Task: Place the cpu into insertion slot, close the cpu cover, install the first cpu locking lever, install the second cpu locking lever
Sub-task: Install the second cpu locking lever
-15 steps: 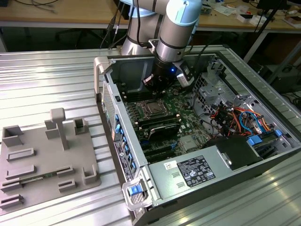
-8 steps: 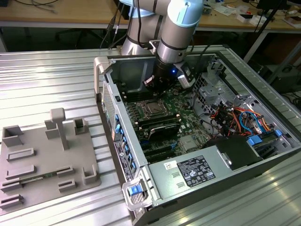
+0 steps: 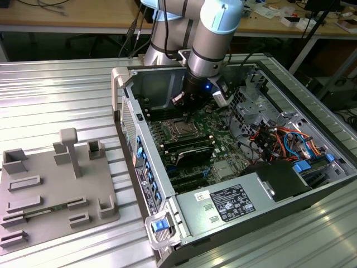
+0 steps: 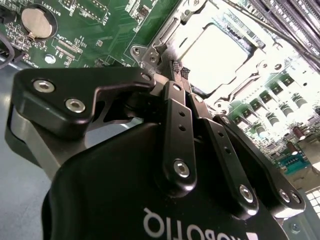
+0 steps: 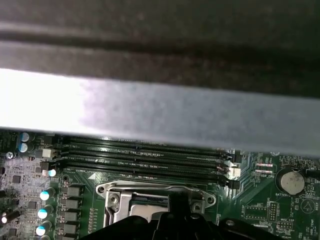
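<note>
Silvery metal frames the insertion slot (image 3: 179, 128) on the green motherboard (image 3: 215, 146), inside an open computer case (image 3: 146, 184) lying on a ribbed metal table (image 3: 50, 95). In the exterior view the arm (image 3: 215, 33) reaches down into the far part of the case, and the gripper (image 3: 188, 110) hangs just above the far edge of the socket.

In the second wrist view the gripper (image 4: 179, 67) has its two black fingers (image 4: 176, 140) pressed together, clenched with nothing visible between the tips. The tips sit at the rim of the socket, where the cpu cover (image 4: 167, 37) lies down flat around the pale, brightly lit top of the cpu (image 4: 217, 52), which rests inside the slot. Whether the tips touch the rim cannot be told.

In the first wrist view the cover (image 5: 150, 189) shows as a rounded silver frame, with long black memory slots (image 5: 145, 160) running just beyond it and a round coin battery (image 5: 290, 181) off to one side.

To the exterior view's left of the case, well apart from it, a grey fixture tray (image 3: 53, 192) with upright blocks sits on the table.
</note>
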